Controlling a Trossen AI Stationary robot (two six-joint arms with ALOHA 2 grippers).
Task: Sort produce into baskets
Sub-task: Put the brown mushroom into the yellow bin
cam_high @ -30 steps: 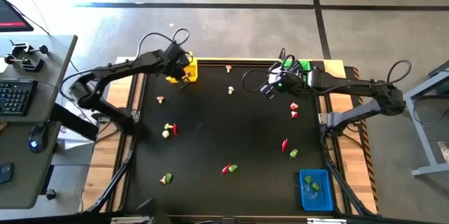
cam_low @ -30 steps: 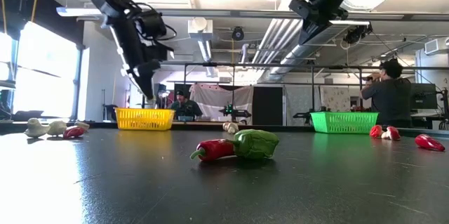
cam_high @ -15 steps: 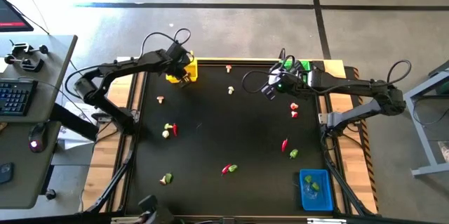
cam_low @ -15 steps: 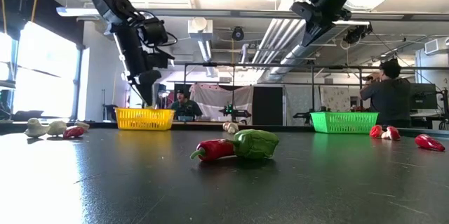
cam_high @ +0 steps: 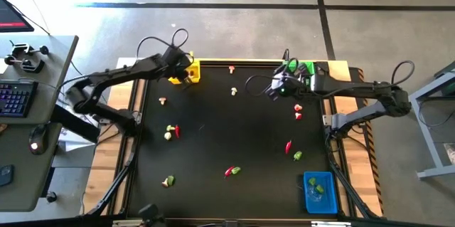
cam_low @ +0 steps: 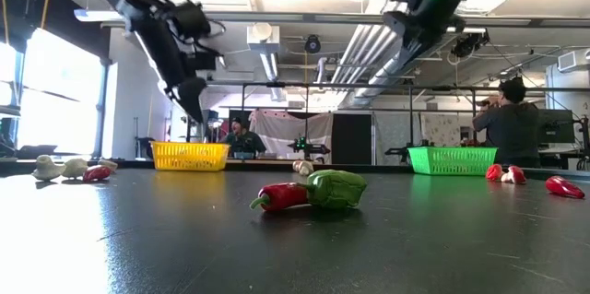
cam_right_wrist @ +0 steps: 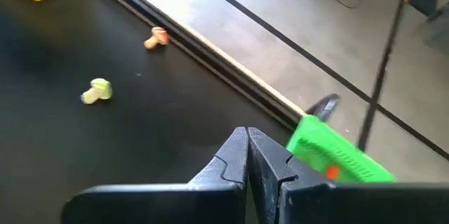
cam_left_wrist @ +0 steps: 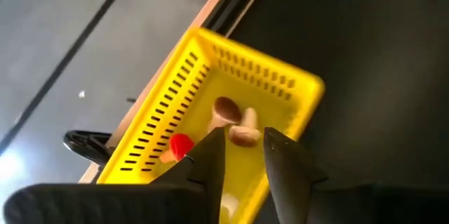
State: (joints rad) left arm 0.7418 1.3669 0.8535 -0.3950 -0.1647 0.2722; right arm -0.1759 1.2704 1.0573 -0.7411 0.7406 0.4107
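Observation:
My left gripper (cam_high: 183, 75) hangs open above the yellow basket (cam_high: 194, 63) at the table's far left; in the left wrist view (cam_left_wrist: 244, 155) a cream piece (cam_left_wrist: 243, 135) and a brown-capped piece (cam_left_wrist: 224, 108) show in the basket past the fingertips, touching neither. My right gripper (cam_high: 274, 89) is shut and empty (cam_right_wrist: 247, 140), raised over the table beside the green basket (cam_high: 306, 67). The blue basket (cam_high: 320, 193) stands at the near right. Toy produce lies scattered on the black table: a red chilli and green piece (cam_low: 313, 193), and cream, green and red pieces (cam_high: 170, 132).
Small pieces lie near the far edge (cam_high: 232, 69), (cam_high: 234, 91), at the left (cam_high: 162, 101), (cam_high: 168, 181) and at the right (cam_high: 298, 112), (cam_high: 292, 150). A person (cam_low: 505, 123) stands in the room behind. The middle of the table (cam_high: 234, 131) is bare.
My left gripper has risen a little above the yellow basket. My right gripper has shifted slightly toward the far edge and the green basket, staying shut.

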